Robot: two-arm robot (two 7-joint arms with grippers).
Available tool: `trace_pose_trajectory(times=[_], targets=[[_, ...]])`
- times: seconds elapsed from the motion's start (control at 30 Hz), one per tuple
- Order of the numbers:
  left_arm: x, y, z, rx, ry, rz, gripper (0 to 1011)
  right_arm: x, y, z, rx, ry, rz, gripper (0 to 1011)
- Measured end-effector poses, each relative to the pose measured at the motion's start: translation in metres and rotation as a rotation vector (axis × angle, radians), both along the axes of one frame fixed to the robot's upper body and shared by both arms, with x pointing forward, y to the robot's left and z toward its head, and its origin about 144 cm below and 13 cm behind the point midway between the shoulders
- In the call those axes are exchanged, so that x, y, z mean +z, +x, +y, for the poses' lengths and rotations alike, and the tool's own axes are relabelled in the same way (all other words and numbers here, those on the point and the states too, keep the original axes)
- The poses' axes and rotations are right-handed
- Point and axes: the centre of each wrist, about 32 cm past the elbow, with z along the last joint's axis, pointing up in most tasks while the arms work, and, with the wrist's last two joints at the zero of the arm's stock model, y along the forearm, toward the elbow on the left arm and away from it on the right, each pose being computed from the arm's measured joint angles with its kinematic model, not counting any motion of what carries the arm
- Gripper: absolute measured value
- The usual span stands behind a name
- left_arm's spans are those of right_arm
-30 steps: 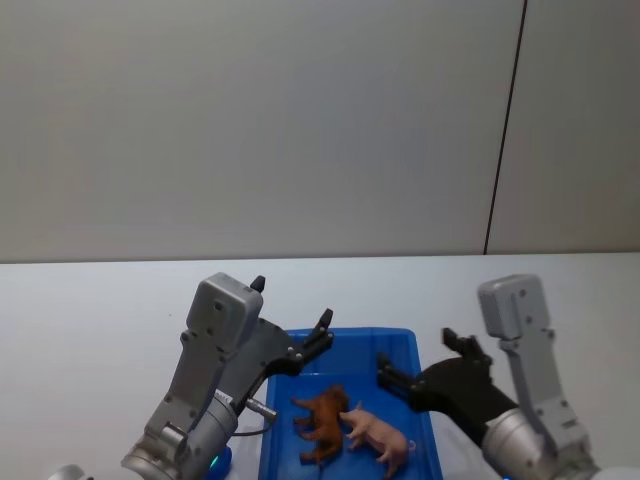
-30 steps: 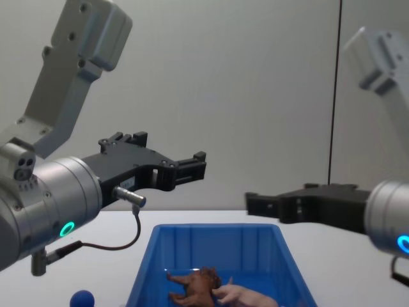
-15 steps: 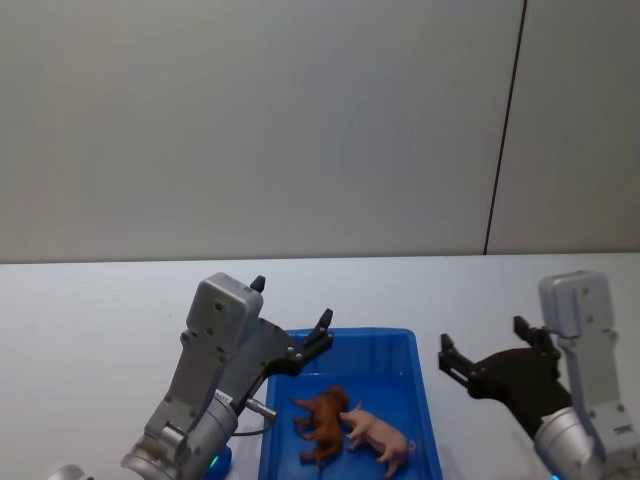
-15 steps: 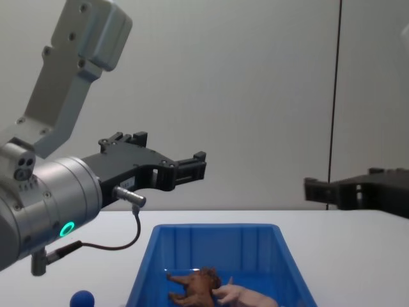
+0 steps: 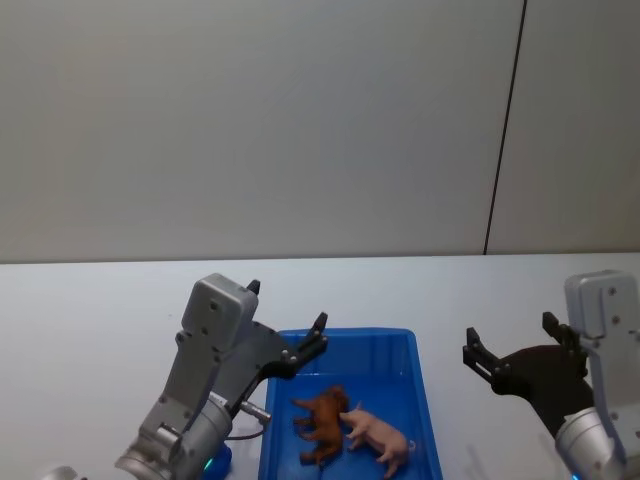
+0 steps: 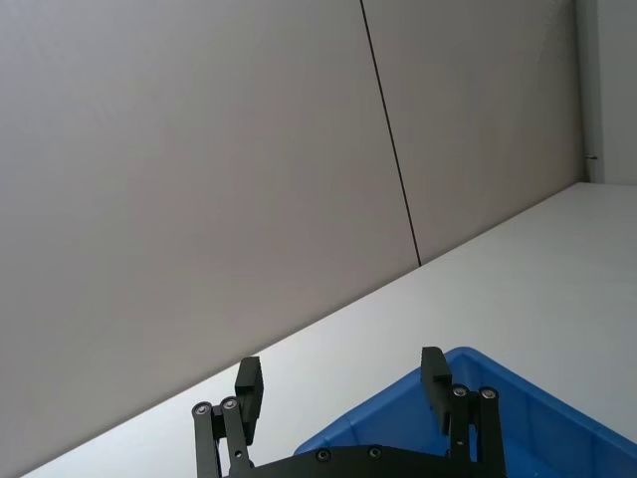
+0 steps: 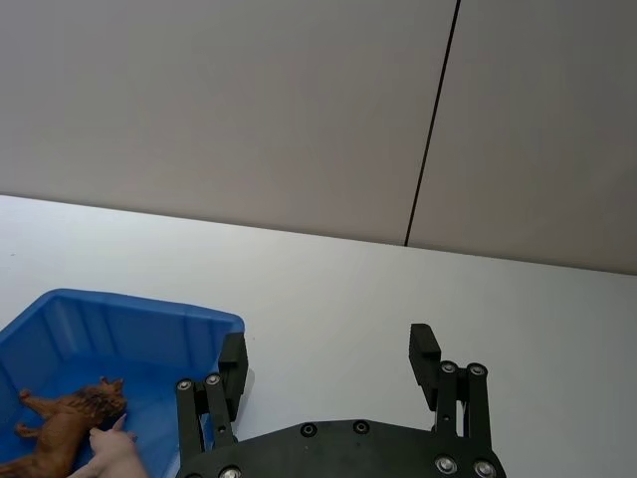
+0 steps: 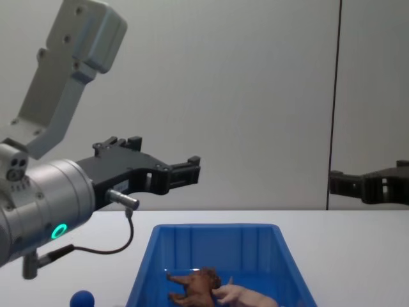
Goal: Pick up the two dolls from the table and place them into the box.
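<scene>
Both dolls lie side by side on the floor of the blue box (image 5: 350,334): the shaggy brown one (image 5: 322,418) on the left, the pale pink one (image 5: 380,434) touching it on the right. The chest view shows the brown doll (image 8: 195,288) and the pink doll (image 8: 246,296) low in the box (image 8: 214,246). My left gripper (image 5: 287,305) hangs open and empty above the box's far left corner. My right gripper (image 5: 510,338) is open and empty above the table (image 5: 90,310), to the right of the box. From the right wrist, the box (image 7: 129,311) and the brown doll (image 7: 70,423) lie beside the open gripper (image 7: 326,347).
A small blue ball (image 8: 82,299) rests on the white table just left of the box, under my left arm. A plain grey wall with a dark vertical seam (image 5: 505,130) stands behind the table.
My right gripper has pulled away from over the box's right side and now sits over the table to the right. The left gripper has shifted slightly left. The dolls have not moved.
</scene>
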Motion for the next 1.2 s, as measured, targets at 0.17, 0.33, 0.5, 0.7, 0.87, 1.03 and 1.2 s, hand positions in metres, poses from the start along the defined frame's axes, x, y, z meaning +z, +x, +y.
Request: trace_pose_trajectory(times=[0.17,0.33,0.5,0.7,0.87,1.03,1.2], targets=[[0.001,-0.002,0.005,0.014,0.001,0.035,1002,0.000,-0.001,-0.001,-0.010,-0.003,-0.003,1001],[0.003,-0.004,0.010,0.030,0.003,0.078,1002,0.001,-0.001,-0.002,-0.016,-0.004,-0.006,1001],[0.003,-0.007,0.020,0.054,-0.002,0.129,1002,0.001,-0.002,-0.003,-0.022,-0.006,-0.008,1001],[0.002,-0.009,0.030,0.075,-0.006,0.183,1002,0.001,-0.002,-0.003,-0.025,-0.007,-0.009,1001],[0.001,-0.010,0.039,0.090,-0.008,0.228,1002,0.001,-0.002,-0.003,-0.027,-0.007,-0.010,1001],[-0.001,-0.009,0.045,0.094,-0.007,0.266,1002,0.001,-0.002,-0.003,-0.028,-0.007,-0.011,1001],[-0.004,-0.008,0.051,0.097,-0.005,0.308,1002,0.001,-0.003,-0.004,-0.029,-0.008,-0.011,1001]])
